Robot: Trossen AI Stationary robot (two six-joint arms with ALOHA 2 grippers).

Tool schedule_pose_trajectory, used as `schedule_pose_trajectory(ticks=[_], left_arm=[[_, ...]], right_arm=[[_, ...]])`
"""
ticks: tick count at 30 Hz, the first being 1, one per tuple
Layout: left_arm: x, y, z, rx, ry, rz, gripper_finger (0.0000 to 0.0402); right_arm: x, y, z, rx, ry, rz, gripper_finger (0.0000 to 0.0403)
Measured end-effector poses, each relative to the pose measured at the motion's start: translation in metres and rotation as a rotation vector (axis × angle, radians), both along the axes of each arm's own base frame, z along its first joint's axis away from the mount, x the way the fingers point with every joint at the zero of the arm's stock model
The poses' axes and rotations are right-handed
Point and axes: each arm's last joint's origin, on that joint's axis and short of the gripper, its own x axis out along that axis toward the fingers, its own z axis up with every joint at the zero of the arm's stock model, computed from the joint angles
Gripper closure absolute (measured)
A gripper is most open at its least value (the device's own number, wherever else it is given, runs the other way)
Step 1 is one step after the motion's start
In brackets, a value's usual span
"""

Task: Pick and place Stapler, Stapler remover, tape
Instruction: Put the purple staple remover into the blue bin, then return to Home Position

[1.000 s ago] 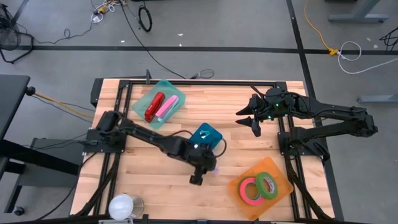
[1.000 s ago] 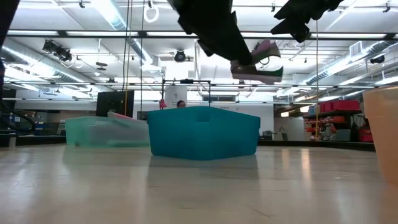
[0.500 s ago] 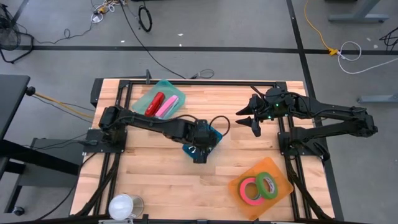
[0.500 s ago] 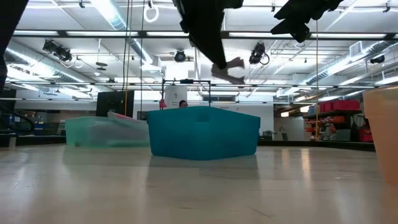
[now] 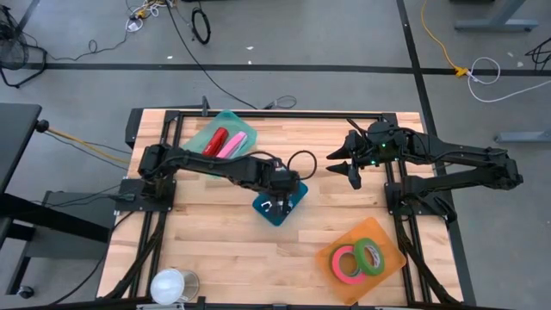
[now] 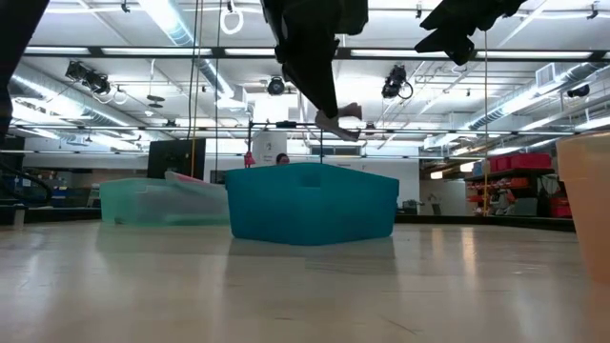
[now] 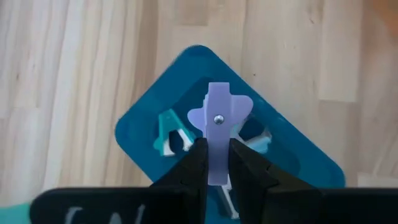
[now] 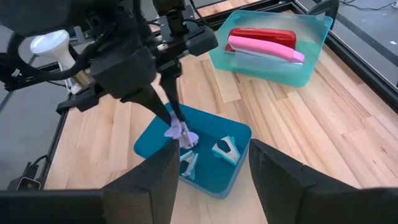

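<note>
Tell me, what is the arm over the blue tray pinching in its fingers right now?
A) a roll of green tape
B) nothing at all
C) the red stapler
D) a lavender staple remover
D: the left gripper is shut on a lavender staple remover, held above the blue tray, where other staple removers already lie.

The wooden worktop (image 5: 215,232) carried a blue tray (image 5: 277,207) directly beneath the left end effector (image 5: 275,205), a light green tray (image 5: 200,138) well behind it, an orange tray (image 5: 379,250) toward the right arm's side, and a white cup (image 5: 174,286) at the near edge.
</note>
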Motion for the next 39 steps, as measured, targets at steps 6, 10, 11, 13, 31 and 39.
schedule_pose_trajectory(ticks=[6,10,11,13,31,39], left_arm=[[0.005,0.007,-0.023,-0.023,0.021,0.013,0.0344],[0.006,0.012,-0.040,-0.036,0.019,0.024,0.0344],[0.007,0.014,-0.042,-0.038,0.020,0.030,0.0344],[0.005,0.016,-0.044,-0.046,0.038,0.048,0.0344],[0.016,0.017,-0.041,-0.077,-0.071,0.070,0.0246],[0.015,0.014,-0.032,-0.109,-0.123,0.108,0.0302]], right_arm=[[0.000,0.000,0.000,0.006,0.001,-0.003,0.0211],[0.000,0.000,0.000,0.006,0.003,-0.004,0.0211],[0.000,0.000,0.000,0.006,0.002,-0.004,0.0211],[0.000,0.000,0.000,0.006,0.001,-0.004,0.0211],[0.000,0.000,0.000,0.006,0.002,-0.003,0.0211],[0.001,0.000,0.001,-0.014,-0.016,0.006,0.0236]])
